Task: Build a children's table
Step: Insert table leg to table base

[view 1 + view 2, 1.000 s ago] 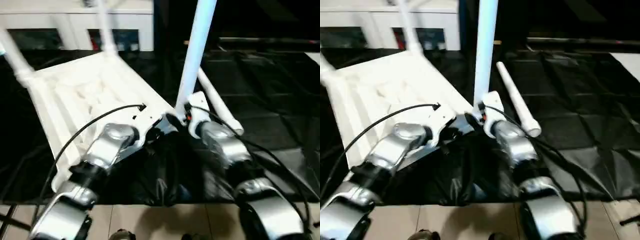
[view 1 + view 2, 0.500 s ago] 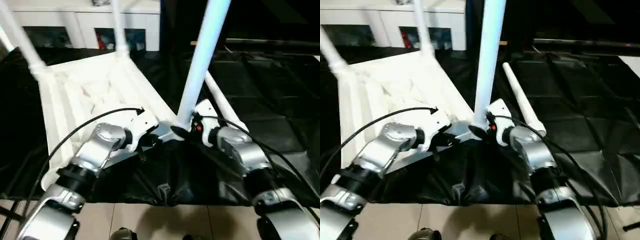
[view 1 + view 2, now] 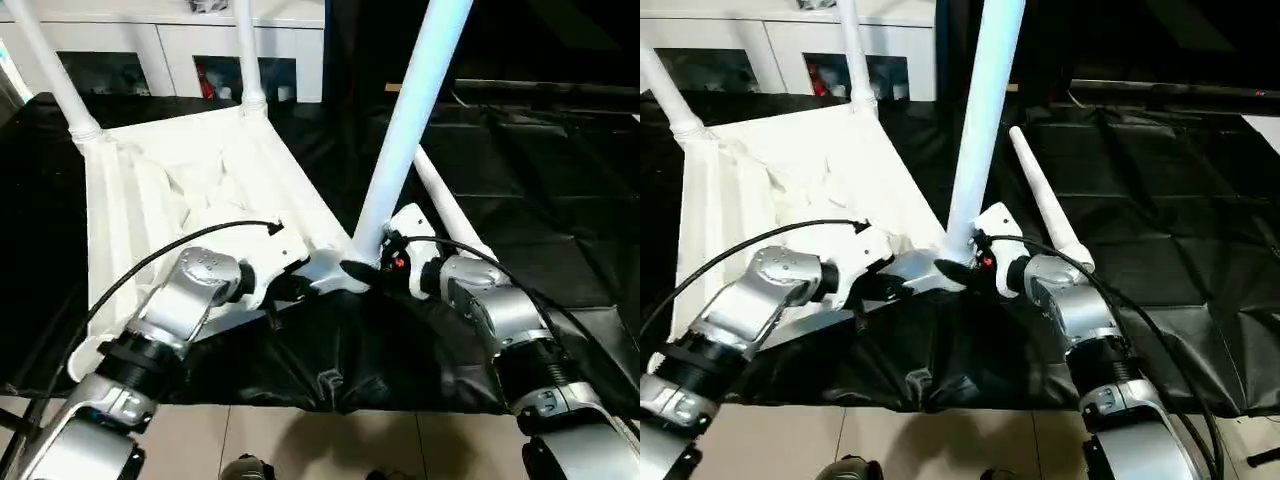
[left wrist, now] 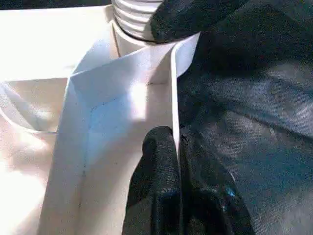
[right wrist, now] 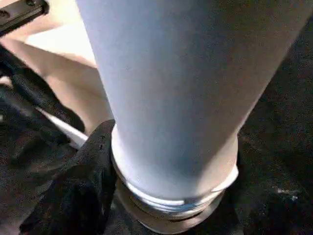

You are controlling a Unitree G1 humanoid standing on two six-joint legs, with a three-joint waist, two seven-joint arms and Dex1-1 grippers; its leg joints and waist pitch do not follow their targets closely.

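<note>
The white tabletop (image 3: 180,190) lies upside down on the black-covered work table. Two legs (image 3: 50,70) (image 3: 247,50) stand in its far corner sockets. A third leg (image 3: 410,110) stands tilted in the near right corner socket. My right gripper (image 3: 368,268) is closed around this leg's base, and one finger (image 5: 83,181) presses on its collar (image 5: 176,196). My left gripper (image 4: 177,142) is shut on the tabletop's thin rim (image 4: 173,98) just beside that corner. A fourth leg (image 3: 1045,210) lies loose on the cloth to the right.
Black cloth (image 3: 560,200) covers the work table, wrinkled and hanging over the near edge above a tiled floor (image 3: 300,440). White cabinets (image 3: 160,40) stand behind the table. Cables run along both silver forearms.
The camera has tilted and the whole picture has shifted. My right gripper's fingers have drawn in on the near leg's base. My left gripper stays clamped on the rim.
</note>
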